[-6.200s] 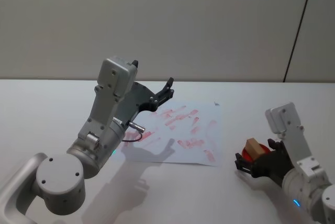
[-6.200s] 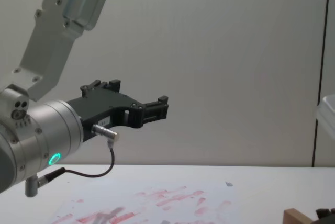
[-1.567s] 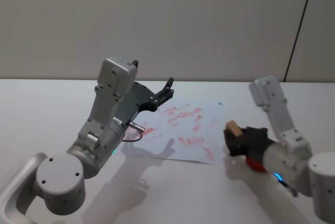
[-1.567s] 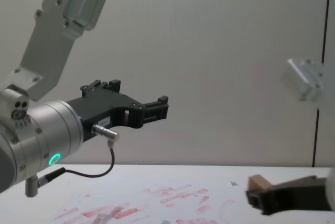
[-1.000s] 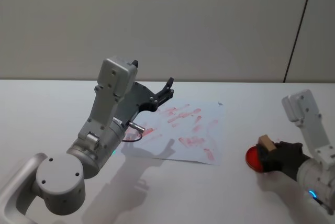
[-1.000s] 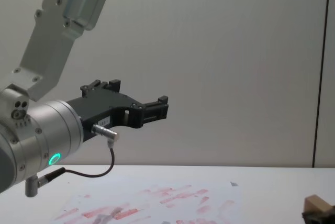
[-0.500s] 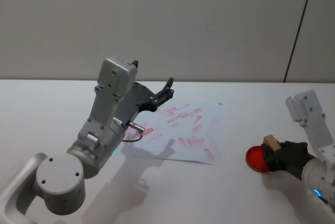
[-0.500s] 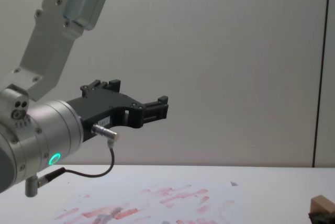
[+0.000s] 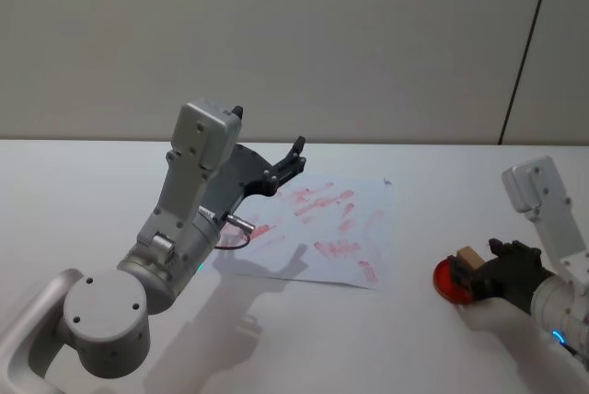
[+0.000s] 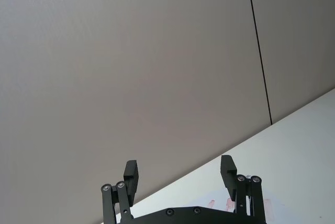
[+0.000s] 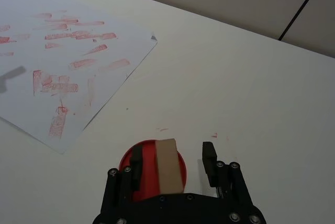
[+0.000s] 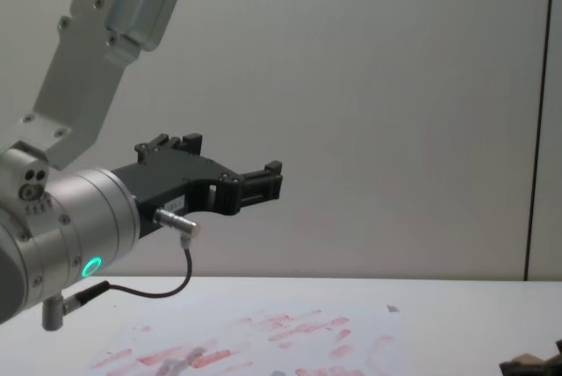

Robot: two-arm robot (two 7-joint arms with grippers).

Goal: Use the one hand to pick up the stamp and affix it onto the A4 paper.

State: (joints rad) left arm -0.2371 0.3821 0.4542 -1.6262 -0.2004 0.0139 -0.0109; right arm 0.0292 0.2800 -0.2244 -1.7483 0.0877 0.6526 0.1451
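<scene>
the right gripper [image 9: 480, 270] sits low at the lower right of the head view, just above the white table [image 9: 83, 191]. its two black fingers [image 11: 209, 156] stand spread apart around the stamp [image 11: 168, 164], with a clear gap on one side and the other finger close beside the block, so the jaws are open and not clamping it. the stamp is a light-brown wooden block standing on a round red ink pad [image 11: 128, 162], at the bottom centre of the right wrist view. in the head view the stamp [image 9: 469, 257] shows on the pad [image 9: 448, 278], right of the paper.

the paper [image 9: 361, 214] lies flat in the middle of the table, covered in red-pink stamp marks, well apart from the pad. in the right wrist view the paper [image 11: 123, 41] fills the upper left.

the left gripper [image 9: 296, 158] is held up in the air over the left part of the paper, its fingers [image 10: 228, 172] wide open and empty.
</scene>
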